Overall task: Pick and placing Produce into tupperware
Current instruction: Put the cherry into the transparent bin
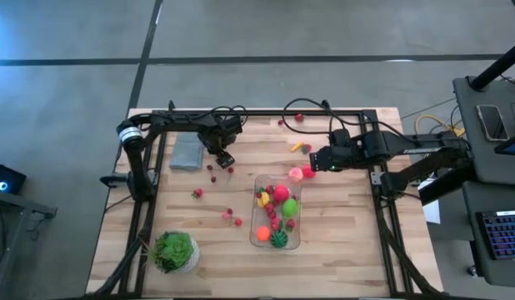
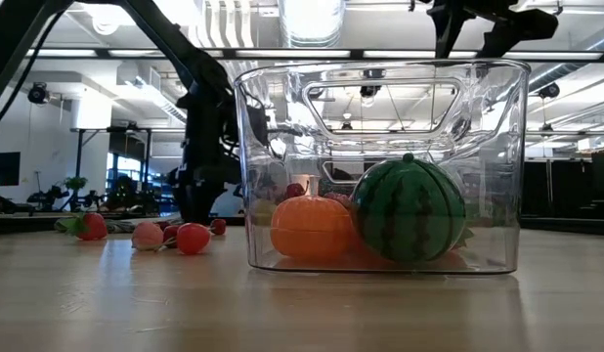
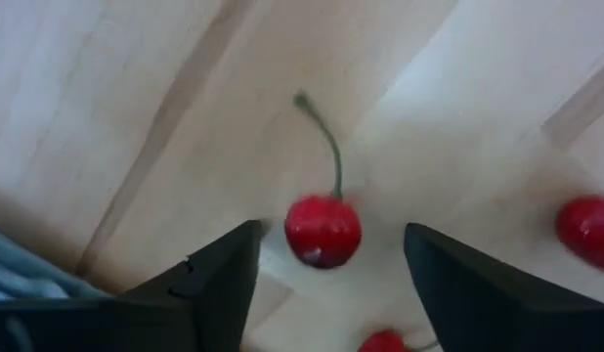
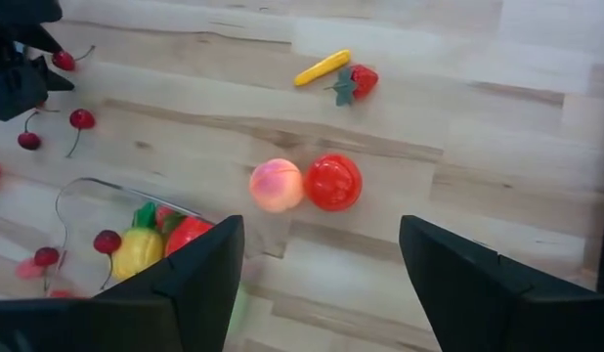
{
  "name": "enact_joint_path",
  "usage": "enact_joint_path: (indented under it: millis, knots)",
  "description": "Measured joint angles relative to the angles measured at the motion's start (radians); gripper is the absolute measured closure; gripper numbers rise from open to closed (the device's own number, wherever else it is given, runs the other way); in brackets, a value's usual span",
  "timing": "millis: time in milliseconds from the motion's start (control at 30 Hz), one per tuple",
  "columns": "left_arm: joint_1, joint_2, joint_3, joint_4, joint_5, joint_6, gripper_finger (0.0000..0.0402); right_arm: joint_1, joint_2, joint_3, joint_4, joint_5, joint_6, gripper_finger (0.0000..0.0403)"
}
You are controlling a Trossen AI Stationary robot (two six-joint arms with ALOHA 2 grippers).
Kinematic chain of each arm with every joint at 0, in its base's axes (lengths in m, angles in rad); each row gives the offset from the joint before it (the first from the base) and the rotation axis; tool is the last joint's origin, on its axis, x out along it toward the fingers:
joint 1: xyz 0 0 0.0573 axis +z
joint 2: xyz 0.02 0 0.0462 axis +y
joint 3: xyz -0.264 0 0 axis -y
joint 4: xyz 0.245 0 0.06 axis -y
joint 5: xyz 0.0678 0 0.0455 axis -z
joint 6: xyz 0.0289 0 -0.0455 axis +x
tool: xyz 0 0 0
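Left tool (image 3: 326,259) open astride a cherry (image 3: 323,231) on the table (image 3: 116,88)

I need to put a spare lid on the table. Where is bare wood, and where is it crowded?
Free: the near strip between the potted plant and the tupperware, and the near right corner beyond it. Crowded: cherries beside the cloth under the left tool, and the peach by the right tool.

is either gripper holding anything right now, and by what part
Nothing is held. The left gripper is open around a cherry on the table; the right gripper is open and empty.
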Motion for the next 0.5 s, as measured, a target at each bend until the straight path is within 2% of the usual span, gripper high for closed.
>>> enact_joint_path:
  millis: [267, 500]
  knots:
    - [0.001, 0.000, 0.005, 0.058, -0.007, -0.006, 0.0219, 0.000, 0.000, -0.026, 0.000, 0.000, 0.019, 0.0139]
    - [0.002, 0.000, 0.003, 0.027, -0.009, -0.009, 0.0240, 0.000, 0.000, -0.029, 0.001, -0.003, 0.019, 0.0136]
